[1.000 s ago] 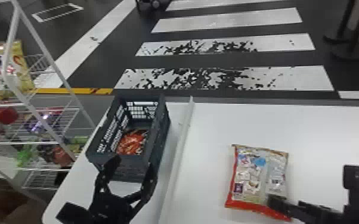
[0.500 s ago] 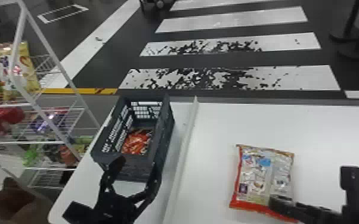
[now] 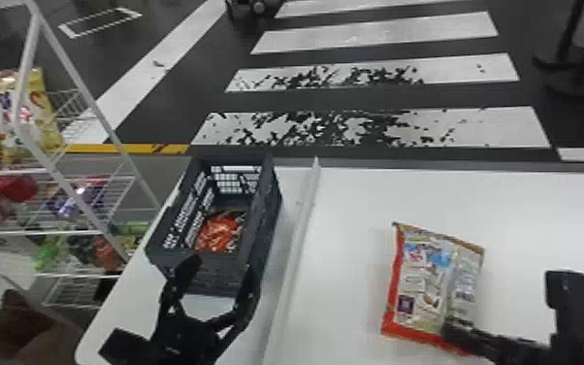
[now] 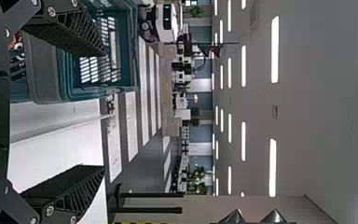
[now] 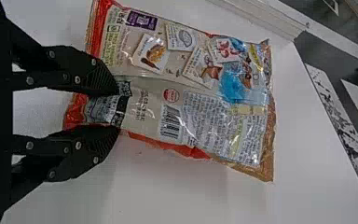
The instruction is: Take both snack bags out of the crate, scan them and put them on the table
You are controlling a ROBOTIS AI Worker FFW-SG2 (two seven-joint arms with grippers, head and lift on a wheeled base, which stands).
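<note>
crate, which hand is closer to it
Left. The left hand is at the near end of the crate; the right hand is farther right, at the snack bag.

It looks shop-like: a wire rack [image 3: 25, 73] of bagged snacks [image 3: 5, 109] left of the left claw [image 3: 220, 268], a painted crosswalk [image 3: 378, 36] beyond.

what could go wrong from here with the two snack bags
The right end effector has its fingers apart at one end of the bag on the table, so a pinch there might slip or crumple it. The other bag lies down inside the crate; the open left end effector, by the near wall, could bump or shift the crate reaching in.
</note>
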